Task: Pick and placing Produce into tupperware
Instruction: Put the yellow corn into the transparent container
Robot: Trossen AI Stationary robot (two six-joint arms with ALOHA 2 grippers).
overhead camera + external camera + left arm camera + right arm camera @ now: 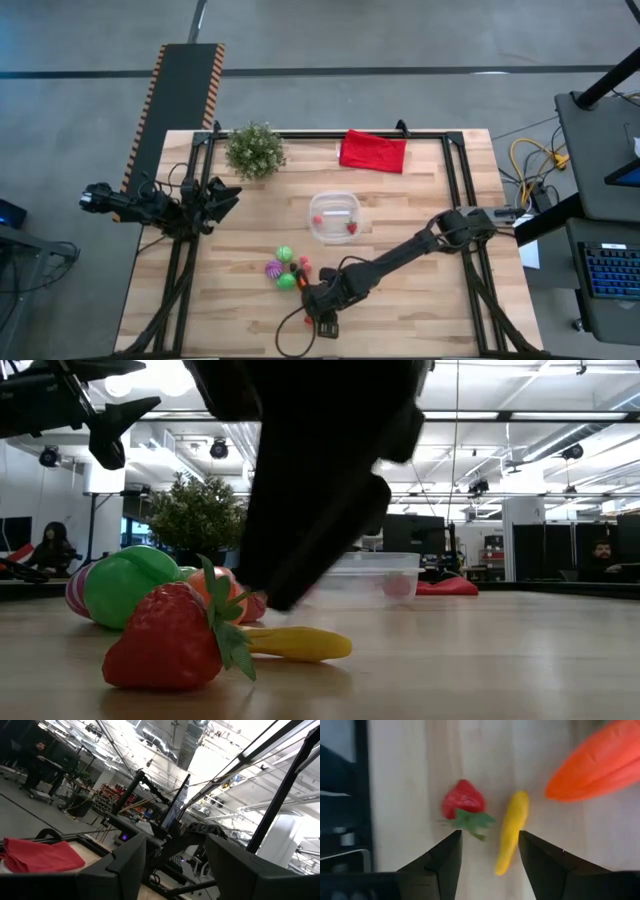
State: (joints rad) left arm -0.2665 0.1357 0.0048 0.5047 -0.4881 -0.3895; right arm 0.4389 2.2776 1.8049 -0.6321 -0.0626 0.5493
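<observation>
plastic: the strawberry (463,800) and yellow piece (510,832) look hollow, light, kinda slick
location: lying on the table (420,300), apart from the tupperware (334,217)
right gripper (489,851): parted, empty, poised over both
grab spot: strawberry's red body is best pinched, not the leaves

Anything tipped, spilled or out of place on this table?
Nothing stands out. The tupperware sits upright with red pieces inside; loose produce lies clustered beside the open right gripper, above a strawberry and yellow piece.

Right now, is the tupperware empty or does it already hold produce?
Not empty. The tupperware holds two small red pieces, one near its left wall and one near its right. No lid shows on it.
</observation>
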